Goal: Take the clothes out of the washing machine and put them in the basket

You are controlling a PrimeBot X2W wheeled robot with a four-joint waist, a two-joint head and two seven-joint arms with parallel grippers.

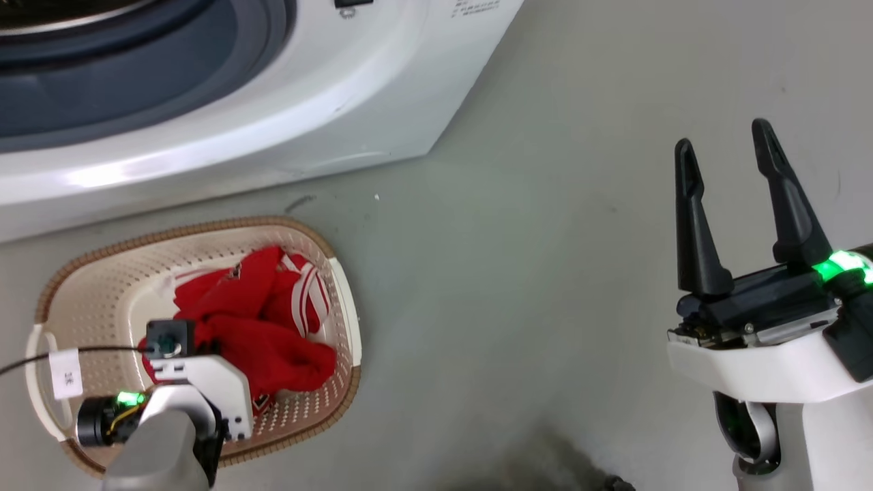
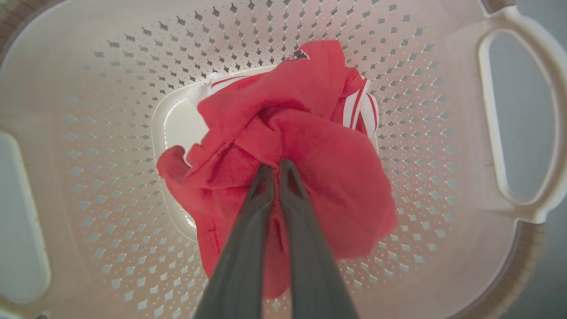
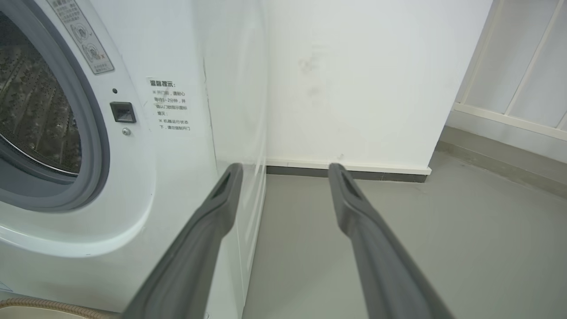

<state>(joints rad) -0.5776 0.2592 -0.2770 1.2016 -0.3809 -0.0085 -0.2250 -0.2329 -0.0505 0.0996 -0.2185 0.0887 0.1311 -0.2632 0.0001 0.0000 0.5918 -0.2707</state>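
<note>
The jersey (image 1: 266, 327) lies bunched in the basket (image 1: 204, 228), which sits on the floor (image 1: 545, 273) at about 6 o'clock from the washer (image 1: 273, 123). The left end effector (image 2: 274, 166) points down at a slant into the heap, fingers pressed together with red cloth pinched between the tips. The right end effector (image 1: 723, 136) hangs off at 3 o'clock, fingers apart, holding nothing. The risk I see is in the release — if the arm rises before the fingers part, or cloth catches on a tip, the jersey comes out again. The striped trim sits close to the rim at 3 o'clock, so a drag that way could pull it over the edge. Pressing lower might shove the basket, which looks light.
</note>
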